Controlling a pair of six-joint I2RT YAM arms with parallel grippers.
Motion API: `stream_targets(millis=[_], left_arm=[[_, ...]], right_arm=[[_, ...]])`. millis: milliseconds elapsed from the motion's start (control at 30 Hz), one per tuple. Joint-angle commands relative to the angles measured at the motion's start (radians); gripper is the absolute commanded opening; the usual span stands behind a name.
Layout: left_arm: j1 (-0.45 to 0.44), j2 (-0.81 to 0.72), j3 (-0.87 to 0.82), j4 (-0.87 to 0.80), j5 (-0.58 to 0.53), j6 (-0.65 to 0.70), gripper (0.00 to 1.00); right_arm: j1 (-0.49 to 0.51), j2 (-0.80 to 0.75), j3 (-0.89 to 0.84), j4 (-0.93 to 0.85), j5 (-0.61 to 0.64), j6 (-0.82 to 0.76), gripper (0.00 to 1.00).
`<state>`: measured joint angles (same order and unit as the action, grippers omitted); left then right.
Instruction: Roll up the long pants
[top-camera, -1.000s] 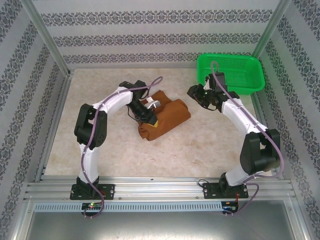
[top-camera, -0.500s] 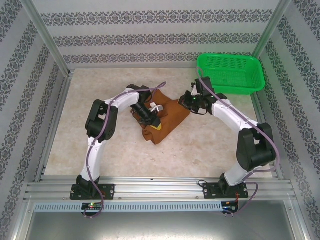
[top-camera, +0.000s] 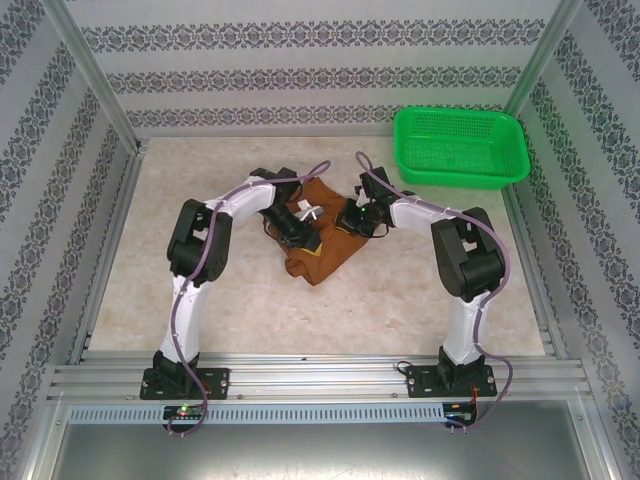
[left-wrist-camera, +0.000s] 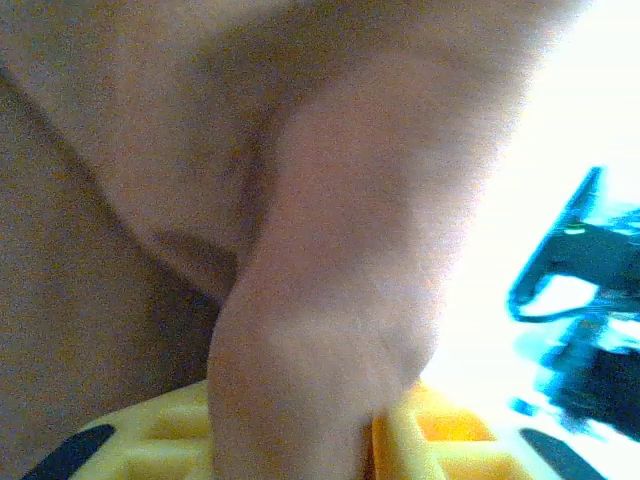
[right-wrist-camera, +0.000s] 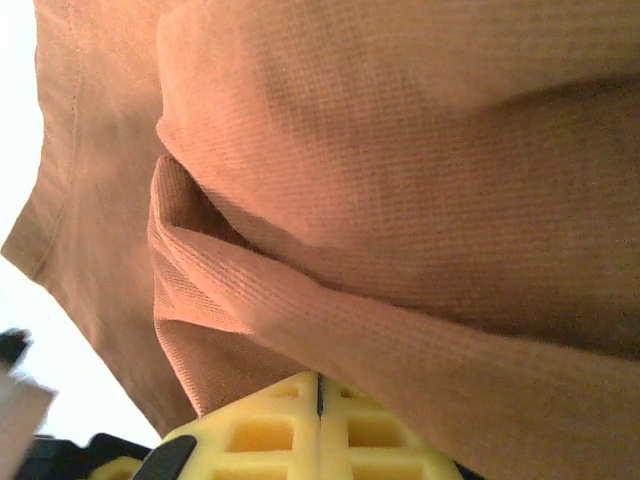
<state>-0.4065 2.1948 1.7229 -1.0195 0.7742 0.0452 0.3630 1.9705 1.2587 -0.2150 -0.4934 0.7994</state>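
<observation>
Our right hand had swung onto the rust-brown soft fabric pants, fully closed. Our left hand straddled a fold, grip unclear. We judged them limp; pinch folded edges.

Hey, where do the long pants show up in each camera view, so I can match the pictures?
Top external: the long pants lie bunched at mid-table.
Left wrist: the long pants span left and centre.
Right wrist: the long pants cover most of the picture, in folds.
Shared landmark: the pale table, bright at right in the left wrist view and at left in the right wrist view.
</observation>
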Motion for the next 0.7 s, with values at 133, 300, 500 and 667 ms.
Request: stream_targets(millis=[133, 300, 500, 667], left_arm=[[-0.107, -0.385, -0.257, 0.294, -0.641, 0.025, 1.00], [-0.303, -0.394, -0.316, 0.342, -0.973, 0.095, 1.00], [-0.408, -0.274, -0.235, 0.268, -1.094, 0.150, 0.91], [-0.441, -0.224, -0.217, 0.265, -1.127, 0.176, 0.96]], right_arm=[[0.015, 0.068, -0.004, -0.025, 0.043, 0.021, 0.00], [0.016, 0.061, -0.015, -0.016, 0.036, 0.029, 0.00], [0.018, 0.043, -0.033, -0.003, 0.042, 0.032, 0.00], [0.018, 0.040, -0.044, 0.009, 0.039, 0.037, 0.00]])
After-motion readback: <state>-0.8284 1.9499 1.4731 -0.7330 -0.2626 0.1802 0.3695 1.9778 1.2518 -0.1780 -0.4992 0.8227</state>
